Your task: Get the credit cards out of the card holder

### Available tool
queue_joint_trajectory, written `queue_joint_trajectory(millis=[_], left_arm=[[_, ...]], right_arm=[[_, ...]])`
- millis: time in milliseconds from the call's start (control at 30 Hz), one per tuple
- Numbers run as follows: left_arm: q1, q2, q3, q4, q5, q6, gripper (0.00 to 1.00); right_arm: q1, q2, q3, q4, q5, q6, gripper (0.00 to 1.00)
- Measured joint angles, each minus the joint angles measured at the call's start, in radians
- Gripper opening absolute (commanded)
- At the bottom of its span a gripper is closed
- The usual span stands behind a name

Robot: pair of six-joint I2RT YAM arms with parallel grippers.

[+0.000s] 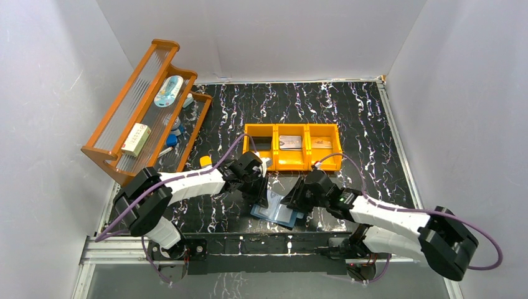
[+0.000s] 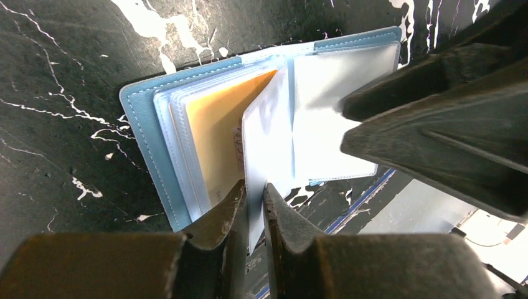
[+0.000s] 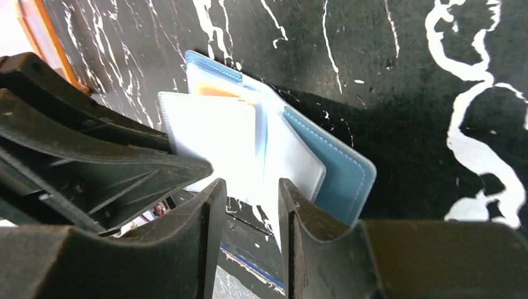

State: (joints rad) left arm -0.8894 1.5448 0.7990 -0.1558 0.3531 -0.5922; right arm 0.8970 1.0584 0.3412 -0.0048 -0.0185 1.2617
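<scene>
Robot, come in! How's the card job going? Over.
Left gripper shut on a clear sleeve. Right gripper open, straddling another sleeve. Wallet lying open, orange card still inside. Nothing in the way.

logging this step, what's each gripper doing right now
left gripper: closed, pinching a clear sleeve of the card holder
right gripper: open, jaws apart around a sleeve edge, gripping nothing
</scene>
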Motion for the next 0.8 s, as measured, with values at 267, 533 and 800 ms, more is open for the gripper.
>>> queue_joint_trajectory(millis=[267,533,800], left_arm=[[-0.031,0.002,0.076,-0.090,-0.080,-0.001,0.24],[-0.083,0.055,0.171,-0.153,-0.132,-0.002,0.41],[-0.132,0.112,0.224,-0.163,-0.097,0.002,0.51]], right_arm=[[0.000,-0.138,0.055,-0.227,0.099,0.013,0.45],[0.000,-0.241,0.055,-0.365,0.176,0.060,0.45],[0.000,-0.299,0.055,-0.420,0.209,0.090,0.45]])
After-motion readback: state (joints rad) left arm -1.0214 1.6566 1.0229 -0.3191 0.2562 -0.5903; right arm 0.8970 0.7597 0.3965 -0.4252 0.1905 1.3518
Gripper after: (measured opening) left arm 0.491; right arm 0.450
